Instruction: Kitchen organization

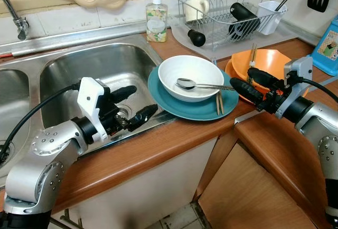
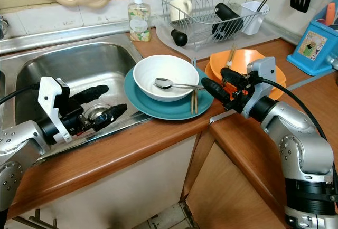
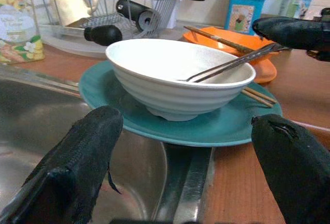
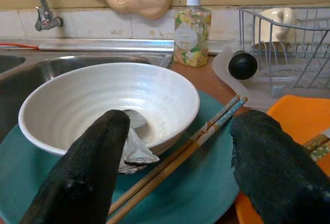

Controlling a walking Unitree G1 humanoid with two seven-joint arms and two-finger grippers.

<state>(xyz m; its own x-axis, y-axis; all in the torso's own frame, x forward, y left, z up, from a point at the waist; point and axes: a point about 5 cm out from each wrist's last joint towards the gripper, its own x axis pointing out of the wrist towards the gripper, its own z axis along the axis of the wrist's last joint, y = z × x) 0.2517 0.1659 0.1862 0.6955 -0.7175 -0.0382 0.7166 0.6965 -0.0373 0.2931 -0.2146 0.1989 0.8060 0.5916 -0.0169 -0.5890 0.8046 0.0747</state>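
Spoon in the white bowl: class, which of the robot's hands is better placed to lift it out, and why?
The right hand. It is open beside the spoon, whose handle points toward it. The left hand, also open, sits over the sink, across the white bowl from the handle.

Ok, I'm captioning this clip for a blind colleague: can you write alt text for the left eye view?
A white bowl holding a spoon sits on a teal plate at the edge of a steel sink, chopsticks lying on the plate beside it. The open left gripper and open right gripper flank the plate. Behind stand an orange bowl, soap bottle and dish rack.
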